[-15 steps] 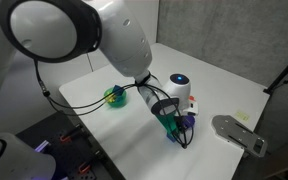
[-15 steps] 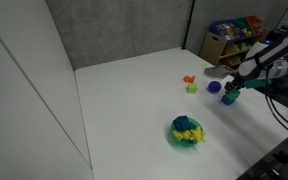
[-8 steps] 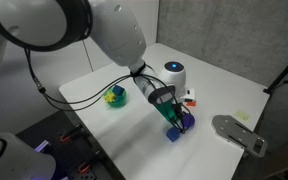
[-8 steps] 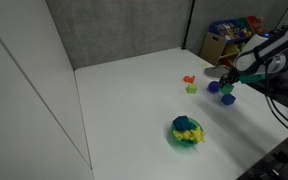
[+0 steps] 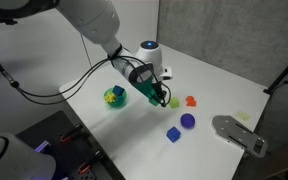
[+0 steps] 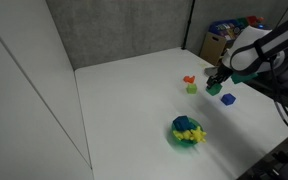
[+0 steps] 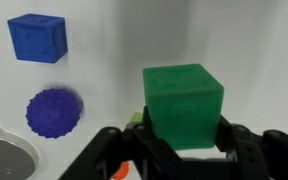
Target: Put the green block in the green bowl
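The green block [image 7: 184, 105] is up off the table — your gripper [image 7: 184, 138] squeezes it from both sides. The green bowl [image 6: 179, 140] holds something blue and something yellow. Only the wrist view shows the grip up close. A moment ago you were down by the blue cube [image 7: 39, 38] — now you are nearer the bowl.

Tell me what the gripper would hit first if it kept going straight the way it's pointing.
Probably the bare white table: the gripper, holding the green block, points down at it, with a yellow-green block close beside. Depth is unclear.
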Controlling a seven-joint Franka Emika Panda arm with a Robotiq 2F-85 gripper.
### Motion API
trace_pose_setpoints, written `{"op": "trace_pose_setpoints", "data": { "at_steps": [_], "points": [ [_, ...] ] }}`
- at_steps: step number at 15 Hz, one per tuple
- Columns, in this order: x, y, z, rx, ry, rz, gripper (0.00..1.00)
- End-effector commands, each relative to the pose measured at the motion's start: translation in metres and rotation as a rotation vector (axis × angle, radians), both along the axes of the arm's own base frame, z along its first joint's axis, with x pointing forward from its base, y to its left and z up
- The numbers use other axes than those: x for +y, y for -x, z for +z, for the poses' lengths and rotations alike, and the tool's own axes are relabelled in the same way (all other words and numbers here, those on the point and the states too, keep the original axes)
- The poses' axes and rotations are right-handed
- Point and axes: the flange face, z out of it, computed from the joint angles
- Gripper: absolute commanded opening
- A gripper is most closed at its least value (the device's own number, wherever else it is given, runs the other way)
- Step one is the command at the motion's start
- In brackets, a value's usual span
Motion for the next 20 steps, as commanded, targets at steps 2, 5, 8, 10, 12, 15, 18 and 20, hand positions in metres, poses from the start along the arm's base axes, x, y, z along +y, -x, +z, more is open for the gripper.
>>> {"op": "trace_pose_setpoints", "data": {
  "at_steps": [2, 5, 8, 10, 12, 15, 18, 20],
  "points": [
    [0.070, 0.024, 0.016, 0.006, -0.014, 0.058, 0.31],
    [0.118, 0.036, 0.021, 0.014, -0.025, 0.091, 0.31],
    [0.162, 0.048, 0.023, 0.015, -0.035, 0.113, 0.31],
    [0.186, 0.058, 0.026, 0.006, -0.043, 0.108, 0.31],
    [0.207, 0.068, 0.029, -0.016, -0.061, 0.095, 0.31],
    [0.228, 0.081, 0.028, -0.035, -0.078, 0.088, 0.31],
    [0.235, 0.092, 0.022, -0.039, -0.083, 0.087, 0.31],
    [0.234, 0.097, 0.016, -0.053, -0.082, 0.086, 0.31]
  ]
}}
